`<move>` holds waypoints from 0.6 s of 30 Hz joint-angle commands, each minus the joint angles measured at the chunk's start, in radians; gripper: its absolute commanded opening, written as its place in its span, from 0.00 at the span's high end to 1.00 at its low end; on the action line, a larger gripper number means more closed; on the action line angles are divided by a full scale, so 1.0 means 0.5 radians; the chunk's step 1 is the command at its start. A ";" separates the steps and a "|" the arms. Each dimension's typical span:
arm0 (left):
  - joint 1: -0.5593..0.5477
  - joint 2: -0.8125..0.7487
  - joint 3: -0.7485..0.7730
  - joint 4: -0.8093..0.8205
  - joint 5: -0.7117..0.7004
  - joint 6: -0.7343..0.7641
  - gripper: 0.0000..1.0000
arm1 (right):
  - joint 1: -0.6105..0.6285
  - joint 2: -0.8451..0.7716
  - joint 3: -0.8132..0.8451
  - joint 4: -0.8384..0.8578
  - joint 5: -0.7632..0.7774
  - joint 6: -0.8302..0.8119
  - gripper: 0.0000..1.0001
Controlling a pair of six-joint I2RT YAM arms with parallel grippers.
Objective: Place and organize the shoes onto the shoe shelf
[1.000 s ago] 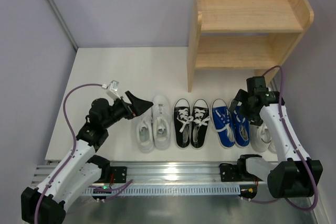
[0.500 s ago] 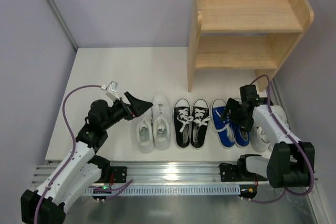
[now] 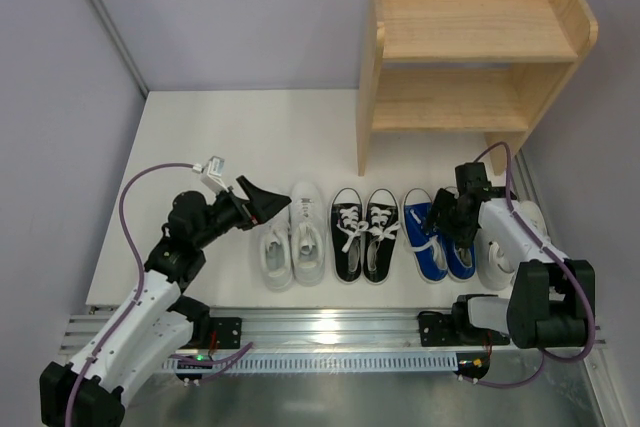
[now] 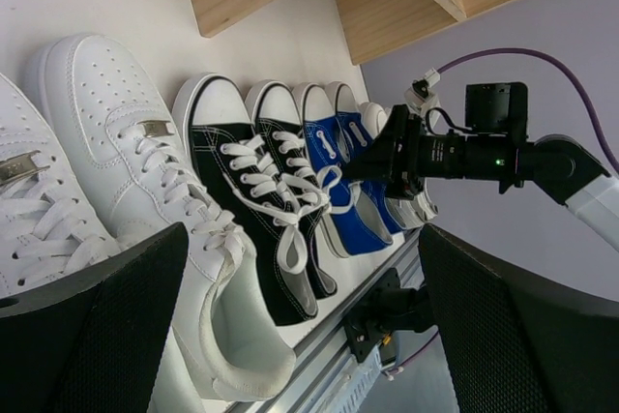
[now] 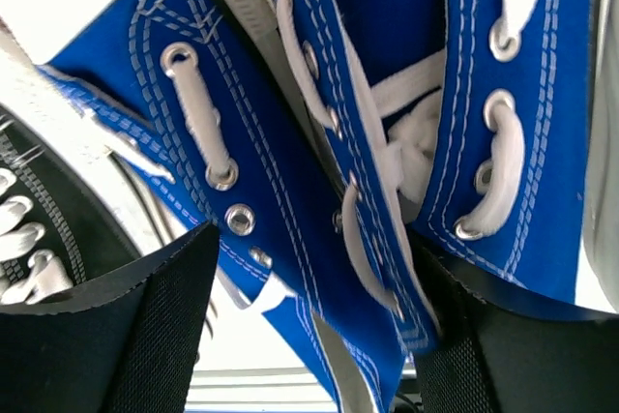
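My left end effector (image 3: 274, 202) is spread wide. My right end effector (image 3: 448, 219) straddles the blue shoes (image 3: 426, 244); whether it pinches them, I cannot tell.

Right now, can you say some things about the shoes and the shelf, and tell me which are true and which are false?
1. The black shoes stand between the white leather shoes and the blue shoes. True.
2. One pair sits on the shoe shelf. False: every pair is on the table.
3. The right end effector is at the blue shoes. True.
4. The left end effector grips a white shoe. False: it is open and holds nothing.
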State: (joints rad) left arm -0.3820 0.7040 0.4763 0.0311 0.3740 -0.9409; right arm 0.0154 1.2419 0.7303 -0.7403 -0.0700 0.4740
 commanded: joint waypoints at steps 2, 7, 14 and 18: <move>0.003 -0.058 -0.014 0.015 -0.005 0.001 0.00 | 0.000 0.069 -0.065 0.118 -0.059 0.031 0.29; 0.000 -0.122 -0.032 -0.022 -0.039 0.010 0.00 | 0.000 0.069 -0.098 0.143 -0.087 0.061 0.63; 0.003 -0.135 -0.023 -0.041 -0.033 0.004 0.00 | 0.000 -0.081 -0.053 0.039 -0.072 0.098 0.96; 0.003 -0.153 -0.020 -0.044 -0.036 -0.002 0.00 | 0.000 -0.247 0.061 -0.081 -0.053 0.089 0.96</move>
State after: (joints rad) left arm -0.3820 0.6472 0.4652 0.0044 0.3576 -0.9398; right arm 0.0116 1.1984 0.6964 -0.7425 -0.0582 0.4820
